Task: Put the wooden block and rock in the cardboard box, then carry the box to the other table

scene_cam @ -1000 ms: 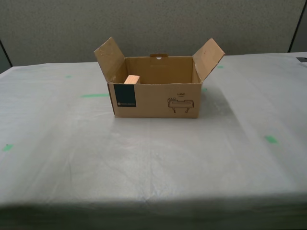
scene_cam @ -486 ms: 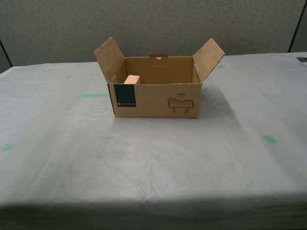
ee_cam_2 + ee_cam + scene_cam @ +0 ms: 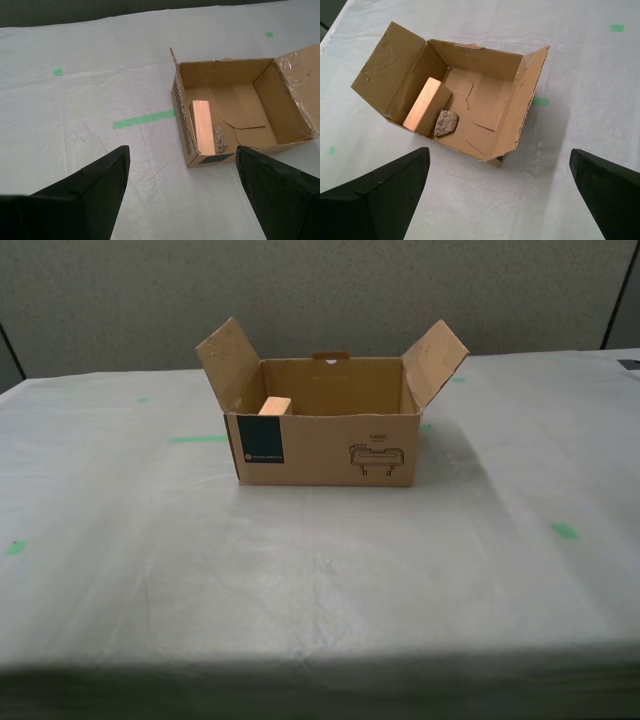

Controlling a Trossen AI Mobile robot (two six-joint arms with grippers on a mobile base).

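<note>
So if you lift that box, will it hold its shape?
Probably, with some flex. The box is thin corrugated card with loose open flaps, so squeezed walls may bow. The block and rock sit at one end, so it may tip that way.

Only the pincers are visible. The first pincer [image 3: 500, 192] has two matte black, wedge-shaped fingers [image 3: 375, 205] with flat faces and angular edges. The second pincer [image 3: 180, 185] has fingers [image 3: 82, 200] of the same form.

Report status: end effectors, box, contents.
First end effector and second end effector open, empty, above table. Cardboard box on table, flaps open. Wooden block and rock inside. Nothing obstructing.
</note>
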